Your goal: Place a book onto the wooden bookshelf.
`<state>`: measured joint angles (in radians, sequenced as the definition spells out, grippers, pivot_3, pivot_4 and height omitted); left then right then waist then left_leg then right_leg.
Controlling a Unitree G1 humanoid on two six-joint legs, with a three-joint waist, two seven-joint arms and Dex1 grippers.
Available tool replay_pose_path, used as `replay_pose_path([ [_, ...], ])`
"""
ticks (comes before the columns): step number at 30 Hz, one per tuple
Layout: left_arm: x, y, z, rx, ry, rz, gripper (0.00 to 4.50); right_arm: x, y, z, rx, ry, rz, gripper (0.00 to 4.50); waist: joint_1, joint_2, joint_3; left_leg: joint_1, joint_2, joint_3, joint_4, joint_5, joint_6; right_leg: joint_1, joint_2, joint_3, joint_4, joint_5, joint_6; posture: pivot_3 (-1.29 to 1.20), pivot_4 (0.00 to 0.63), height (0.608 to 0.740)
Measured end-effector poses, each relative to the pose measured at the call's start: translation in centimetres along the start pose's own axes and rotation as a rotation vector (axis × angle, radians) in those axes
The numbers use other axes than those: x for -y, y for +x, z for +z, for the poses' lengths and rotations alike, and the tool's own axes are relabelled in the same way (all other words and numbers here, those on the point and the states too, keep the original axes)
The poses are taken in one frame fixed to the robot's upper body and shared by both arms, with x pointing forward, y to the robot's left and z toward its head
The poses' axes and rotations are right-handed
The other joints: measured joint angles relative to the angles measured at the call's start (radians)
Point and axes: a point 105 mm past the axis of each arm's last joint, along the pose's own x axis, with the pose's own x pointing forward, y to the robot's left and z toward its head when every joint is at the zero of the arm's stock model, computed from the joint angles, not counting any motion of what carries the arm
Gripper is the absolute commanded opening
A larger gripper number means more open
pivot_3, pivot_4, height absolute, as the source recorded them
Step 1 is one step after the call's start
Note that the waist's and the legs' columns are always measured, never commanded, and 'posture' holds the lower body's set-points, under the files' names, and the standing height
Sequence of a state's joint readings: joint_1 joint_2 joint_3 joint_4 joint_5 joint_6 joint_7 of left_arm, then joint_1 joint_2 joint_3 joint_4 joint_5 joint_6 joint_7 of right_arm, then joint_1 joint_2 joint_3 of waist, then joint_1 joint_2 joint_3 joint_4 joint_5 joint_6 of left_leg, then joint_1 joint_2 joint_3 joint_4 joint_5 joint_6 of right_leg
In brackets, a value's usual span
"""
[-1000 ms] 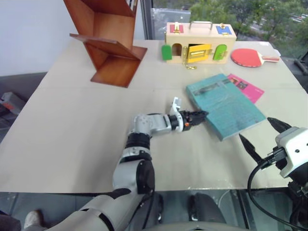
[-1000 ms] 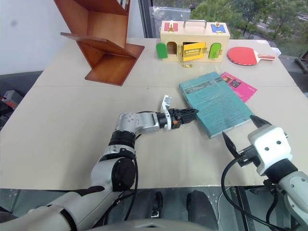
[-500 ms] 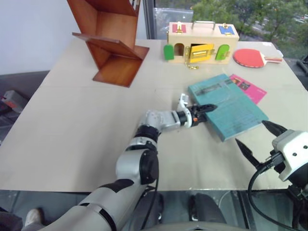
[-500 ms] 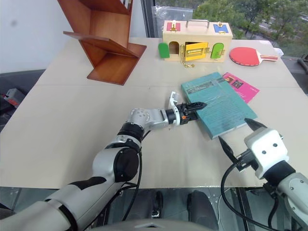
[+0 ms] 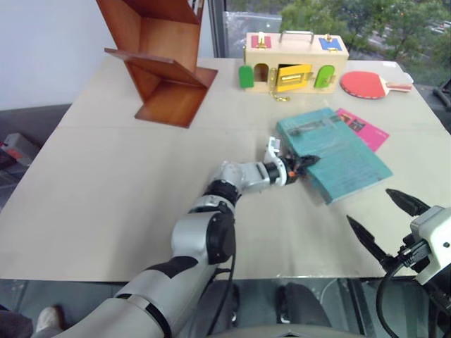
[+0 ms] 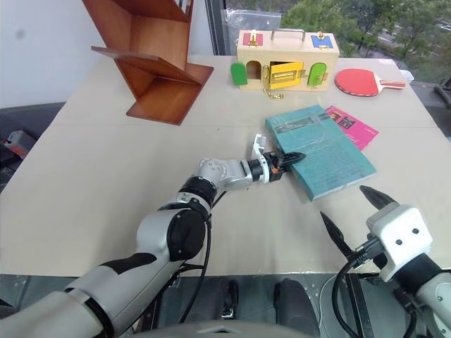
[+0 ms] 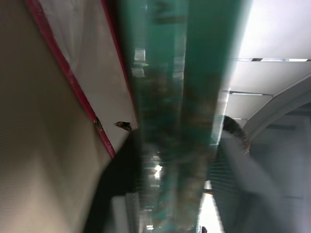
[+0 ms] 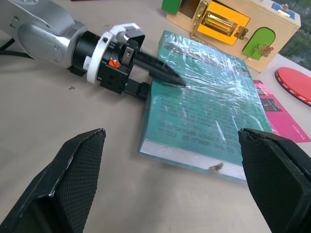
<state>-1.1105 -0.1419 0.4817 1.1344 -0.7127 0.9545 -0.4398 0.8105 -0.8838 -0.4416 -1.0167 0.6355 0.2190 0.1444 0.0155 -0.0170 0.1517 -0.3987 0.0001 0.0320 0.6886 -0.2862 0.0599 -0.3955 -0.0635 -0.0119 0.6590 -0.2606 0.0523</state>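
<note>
Nearest, the right hand (image 5: 384,224) hovers low over the counter (image 5: 106,176), its 2 black fingers spread wide and holding nothing. Just beyond it, the left hand (image 6: 287,159) has pushed in from the book's left edge and pinched shut on the teal book (image 6: 324,151), 1 finger on the cover and 1 beneath, where a second ago it was about as closed but less far in. The book lies flat, partly covering a pink book (image 6: 352,125). With the grip apparently made, lifting comes next. The wooden bookshelf (image 6: 151,60) stands far off, at the counter's far left.
</note>
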Motion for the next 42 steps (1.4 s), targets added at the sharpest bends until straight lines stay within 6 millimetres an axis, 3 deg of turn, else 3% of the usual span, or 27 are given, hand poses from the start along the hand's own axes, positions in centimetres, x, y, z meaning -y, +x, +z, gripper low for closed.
replay_pose_path([
  [1, 0.1, 0.0, 0.0, -0.002, -0.004, -0.005, 0.05, 0.0, 0.0, 0.0, 0.001, 0.001, 0.002, 4.5, 0.0, 0.0, 0.0, 0.0, 0.0, 0.0, 0.0, 0.0, 0.0, 0.0, 0.0, 0.0, 0.0, 0.0, 0.0, 0.0, 0.15, 0.74],
  [6, 0.4, -1.5, 0.4, -0.035, -0.028, -0.023, 0.05, 0.1, 0.3, 0.5, 0.021, 0.0, 0.003, 4.5, -0.003, 0.0, 0.0, 0.0, 0.001, 0.0, 0.0, 0.0, 0.0, 0.0, 0.0, 0.0, 0.0, 0.0, 0.0, 0.0, 0.15, 0.74],
  [9, 0.9, -3.7, 1.1, -0.057, -0.017, -0.036, 0.05, 0.3, 0.8, 0.8, 0.035, -0.006, 0.004, 4.5, -0.006, 0.0, 0.0, 0.0, 0.002, 0.0, 0.0, 0.0, -0.001, -0.001, 0.001, 0.0, 0.001, 0.0, 0.0, 0.0, 0.15, 0.74],
  [13, 4.5, -7.0, 3.8, 0.004, 0.185, -0.071, 0.05, 0.4, 1.7, 1.6, 0.077, -0.009, 0.018, 4.5, -0.004, -0.001, 0.001, 0.0, 0.002, 0.0, 0.0, 0.001, -0.001, -0.001, 0.0, 0.001, 0.002, 0.0, 0.0, 0.0, 0.15, 0.74],
  [17, 10.4, -10.2, 7.3, 0.168, 0.607, -0.101, 0.05, 0.4, 2.6, 1.9, 0.103, 0.0, 0.041, 4.5, 0.003, 0.0, 0.001, 0.0, 0.001, 0.0, 0.0, 0.001, -0.002, -0.001, -0.001, 0.002, 0.001, 0.0, 0.0, 0.0, 0.15, 0.74],
  [20, 14.6, -12.9, 10.2, 0.309, 1.36, -0.015, 0.05, 0.6, 3.6, 2.1, 0.129, 0.003, 0.081, 4.5, 0.0, -0.001, 0.001, 0.001, 0.0, 0.002, -0.001, 0.001, -0.002, -0.001, 0.0, 0.001, 0.0, 0.0, -0.001, 0.0, 0.15, 0.74],
  [21, 16.8, -14.0, 10.6, 0.314, 1.721, 0.014, 0.05, 0.7, 4.1, 2.0, 0.138, 0.012, 0.095, 4.5, -0.001, -0.001, 0.002, 0.001, 0.001, 0.003, -0.001, 0.001, -0.002, -0.001, 0.0, 0.001, 0.0, 0.0, -0.001, 0.0, 0.15, 0.74],
  [22, 18.1, -14.3, 10.4, 0.313, 1.88, 0.01, 0.05, 0.7, 4.2, 2.0, 0.138, 0.014, 0.099, 4.5, 0.0, -0.001, 0.003, 0.0, 0.001, 0.003, -0.002, 0.001, -0.002, -0.001, 0.0, 0.001, -0.002, 0.001, -0.001, 0.0, 0.15, 0.74],
  [23, 21.7, -14.9, 9.9, 0.302, 2.23, -0.008, 0.05, 0.8, 4.8, 2.0, 0.149, 0.015, 0.118, 4.5, 0.004, -0.001, 0.002, 0.0, 0.001, 0.003, -0.001, 0.001, -0.002, -0.001, 0.0, 0.001, -0.002, 0.0, -0.001, 0.0, 0.15, 0.74],
  [26, 25.1, -16.0, 10.0, 0.25, 2.607, 0.068, 0.05, 0.8, 5.5, 2.5, 0.178, 0.012, 0.145, 4.5, 0.009, -0.001, 0.002, -0.001, 0.0, 0.003, -0.002, 0.0, 0.0, -0.001, 0.0, 0.001, -0.005, 0.0, -0.001, 0.0, 0.15, 0.74],
  [27, 25.3, -17.0, 11.2, 0.183, 2.713, 0.187, 0.05, 0.8, 6.0, 2.7, 0.194, 0.015, 0.158, 4.5, 0.005, -0.001, 0.002, 0.0, -0.002, 0.003, -0.002, -0.001, 0.001, -0.001, 0.0, 0.001, -0.004, 0.0, 0.0, 0.0, 0.15, 0.74],
  [29, 23.5, -17.9, 12.9, 0.073, 2.739, 0.327, 0.05, 0.8, 6.5, 2.7, 0.2, 0.019, 0.172, 4.5, -0.002, -0.004, 0.004, -0.001, -0.001, 0.003, -0.001, -0.002, 0.003, -0.001, 0.0, 0.0, -0.003, 0.0, 0.001, 0.0, 0.15, 0.74],
  [32, 20.5, -20.5, 16.3, -0.17, 2.692, 0.673, 0.05, 1.1, 7.2, 4.7, 0.293, 0.013, 0.174, 4.5, -0.013, -0.008, 0.008, -0.002, -0.001, 0.004, 0.0, -0.004, 0.007, -0.003, 0.001, 0.002, 0.0, 0.0, 0.001, 0.0, 0.15, 0.74],
  [34, 19.9, -23.2, 18.3, -0.22, 2.643, 0.9, 0.05, 1.3, 7.4, 5.9, 0.344, 0.027, 0.176, 4.5, -0.014, -0.011, 0.01, -0.008, 0.0, 0.003, 0.0, -0.002, 0.003, -0.009, 0.0, 0.001, 0.0, 0.0, 0.001, 0.0, 0.15, 0.74],
  [36, 20.1, -24.6, 19.3, -0.235, 2.627, 1.047, 0.05, 1.4, 7.5, 6.4, 0.363, 0.031, 0.178, 4.5, -0.011, -0.012, 0.01, -0.019, 0.0, 0.002, 0.004, -0.002, 0.003, -0.019, 0.0, -0.001, 0.002, 0.0, 0.001, 0.0, 0.15, 0.74],
  [40, 18.4, -26.9, 21.0, -0.372, 2.574, 1.313, 0.05, 1.7, 7.7, 7.6, 0.393, 0.027, 0.179, 4.5, -0.001, -0.013, 0.011, -0.02, -0.001, 0.002, 0.004, -0.002, 0.004, -0.019, -0.002, -0.002, 0.002, 0.0, 0.002, 0.0, 0.15, 0.74],
  [42, 18.3, -27.2, 21.2, -0.391, 2.571, 1.353, 0.05, 1.9, 7.6, 7.9, 0.401, 0.022, 0.174, 4.5, 0.0, -0.016, 0.013, -0.021, -0.001, 0.002, 0.004, -0.002, 0.004, -0.019, -0.002, -0.003, 0.002, 0.0, 0.002, 0.0, 0.15, 0.74],
])
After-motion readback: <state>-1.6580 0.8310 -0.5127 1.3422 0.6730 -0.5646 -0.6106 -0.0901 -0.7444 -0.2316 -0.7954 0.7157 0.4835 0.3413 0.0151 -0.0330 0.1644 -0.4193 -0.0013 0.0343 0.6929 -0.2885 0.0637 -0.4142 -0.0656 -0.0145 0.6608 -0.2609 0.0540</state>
